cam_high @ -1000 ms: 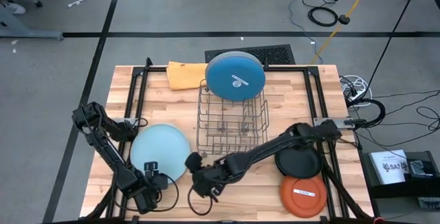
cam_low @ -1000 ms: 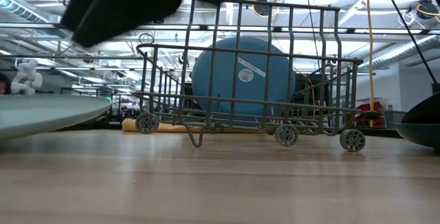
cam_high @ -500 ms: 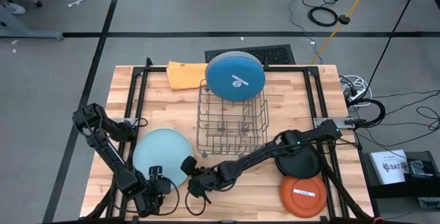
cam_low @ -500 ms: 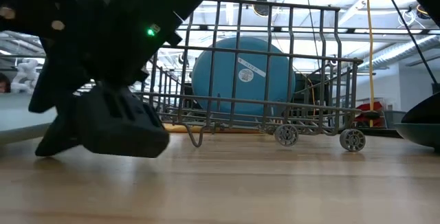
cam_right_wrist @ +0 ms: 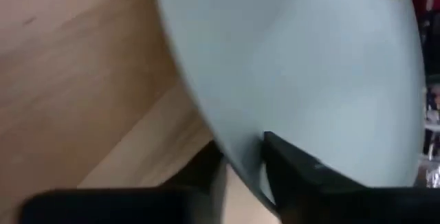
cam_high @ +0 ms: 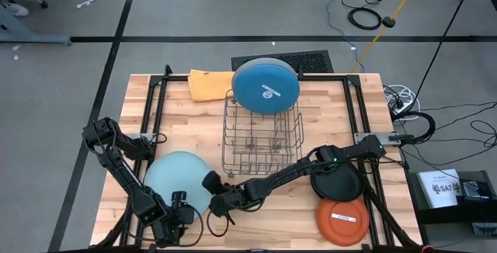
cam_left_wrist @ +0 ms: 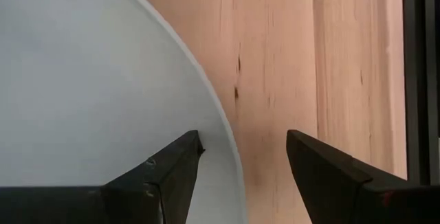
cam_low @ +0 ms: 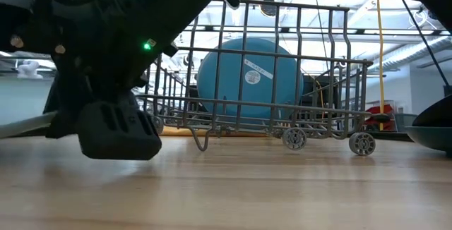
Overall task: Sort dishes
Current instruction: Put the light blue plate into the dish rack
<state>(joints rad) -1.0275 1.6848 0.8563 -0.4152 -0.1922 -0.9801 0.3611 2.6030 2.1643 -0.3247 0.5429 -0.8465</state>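
Near the table's front left, the large grey plate lies on the wooden table, with the right gripper reaching across to its right edge; in the right wrist view its fingers straddle the plate's rim, closing on it. The left gripper sits at the plate's front edge, its fingers spread apart on either side of the rim without pinching it. The large blue plate stands upright at the far end of the wire rack, beside an orange cloth. The black plate and the orange plate lie at the front right.
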